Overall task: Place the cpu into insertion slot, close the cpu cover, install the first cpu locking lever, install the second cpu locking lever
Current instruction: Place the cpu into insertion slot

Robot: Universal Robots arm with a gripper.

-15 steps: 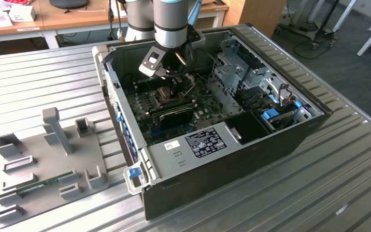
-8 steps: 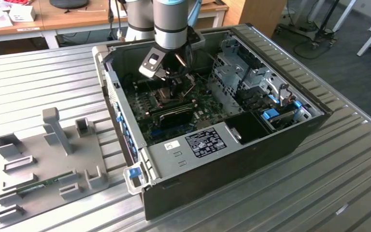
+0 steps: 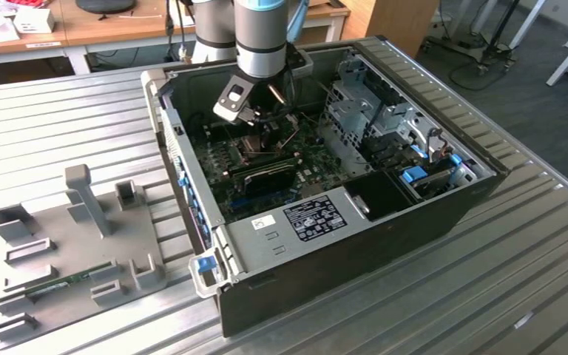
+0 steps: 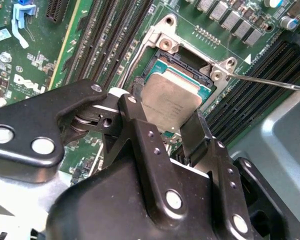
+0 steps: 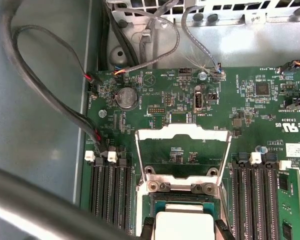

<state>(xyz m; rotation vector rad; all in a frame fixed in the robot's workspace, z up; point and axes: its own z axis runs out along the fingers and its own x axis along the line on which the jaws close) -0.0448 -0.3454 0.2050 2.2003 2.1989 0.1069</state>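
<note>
One open black computer case point(image 3: 363, 244) holds the green motherboard point(image 5: 165, 95); my jaws clamp the small grey-topped square cpu point(image 4: 172, 100) over its dark insertion slot point(image 4: 177, 61), silvery cpu cover point(image 5: 180, 131) flipped back.

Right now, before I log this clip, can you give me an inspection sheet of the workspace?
Surface: ribbed metal table carrying an open computer case.
Job's things: cpu at the insertion slot, seating cannot be told; cpu cover swung open.
Clutter: grey fixture tray holding a memory stick.
Grippers: gripper with jaws closed on the cpu.
Cables: wire bundles beside the motherboard.
Surroundings: wooden desks behind.
</note>
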